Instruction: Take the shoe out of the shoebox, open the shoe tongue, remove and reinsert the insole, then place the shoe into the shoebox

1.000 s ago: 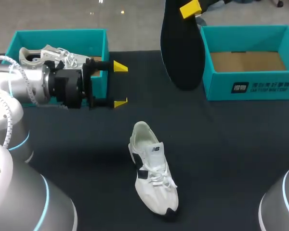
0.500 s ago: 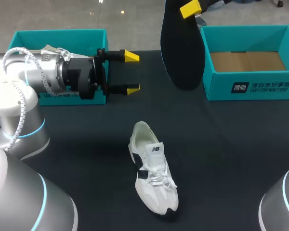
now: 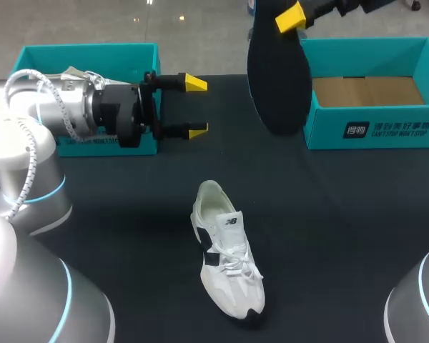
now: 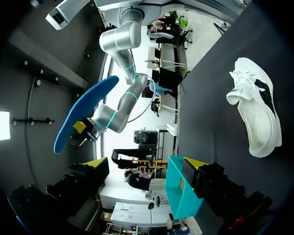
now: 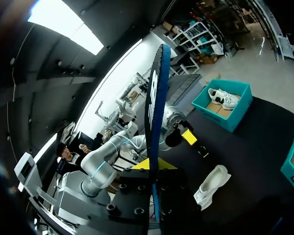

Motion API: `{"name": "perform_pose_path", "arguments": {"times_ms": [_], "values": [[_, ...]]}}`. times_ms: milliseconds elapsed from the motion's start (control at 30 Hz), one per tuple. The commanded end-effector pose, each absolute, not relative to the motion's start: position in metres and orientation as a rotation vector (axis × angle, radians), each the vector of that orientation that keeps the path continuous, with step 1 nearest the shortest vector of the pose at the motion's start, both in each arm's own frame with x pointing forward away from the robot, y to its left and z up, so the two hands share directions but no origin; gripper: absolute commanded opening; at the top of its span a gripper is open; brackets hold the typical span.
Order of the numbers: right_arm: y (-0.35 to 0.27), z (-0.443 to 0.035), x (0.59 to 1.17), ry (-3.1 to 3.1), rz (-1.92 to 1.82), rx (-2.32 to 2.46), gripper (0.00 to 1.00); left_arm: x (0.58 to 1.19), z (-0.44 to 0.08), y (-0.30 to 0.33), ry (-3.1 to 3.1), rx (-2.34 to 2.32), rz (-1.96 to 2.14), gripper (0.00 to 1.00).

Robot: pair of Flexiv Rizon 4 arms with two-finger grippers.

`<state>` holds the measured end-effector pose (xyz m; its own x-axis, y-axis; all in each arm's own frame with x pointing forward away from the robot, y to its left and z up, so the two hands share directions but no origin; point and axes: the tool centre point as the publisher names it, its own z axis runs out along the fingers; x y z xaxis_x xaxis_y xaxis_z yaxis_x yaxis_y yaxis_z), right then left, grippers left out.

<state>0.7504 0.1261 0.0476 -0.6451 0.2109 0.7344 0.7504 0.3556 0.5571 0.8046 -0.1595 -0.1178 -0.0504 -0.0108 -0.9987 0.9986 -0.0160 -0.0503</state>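
- Head view: the right gripper (image 3: 286, 18) is pinching the insole (image 3: 275, 78) by one end. The insole is hanging long at the shoe's 1 o'clock, well above the wall of the empty box (image 3: 372, 128). A swing could be working the insole loose.
- The shoe (image 3: 225, 250) is lying free on the table (image 3: 343, 214), toe pointing to 5 o'clock. The left gripper (image 3: 195, 107) is hovering at its 11 o'clock with fingers spread, well apart from it. Nothing is bracing the shoe, so an insole pushed in could be shoving it away.
- Left wrist view: the spread fingers are holding nothing, and the shoe is lying well ahead and off to one side.
- Right wrist view: the insole is standing edge-on between the fingers. The bite is probably sitting shallow, though the edge is hiding its depth.
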Motion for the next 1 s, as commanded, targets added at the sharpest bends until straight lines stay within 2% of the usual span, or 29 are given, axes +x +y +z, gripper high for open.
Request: {"name": "perform_pose_path", "arguments": {"times_ms": [33, 467, 1000], "values": [[0.117, 0.014, 0.759, -1.985, -1.258, -0.886, 0.0, 0.797, -0.116, -0.149, 1.218, 1.193, -1.246, 1.0], [0.117, -0.047, 0.785, -1.823, -1.139, -1.024, 0.0, 0.796, -0.109, -0.142, 1.156, 1.233, -1.213, 1.0], [0.183, -0.067, 0.822, -1.712, -0.999, -1.014, 0.0, 0.803, -0.11, -0.141, 1.073, 1.329, -1.193, 1.0]]}}
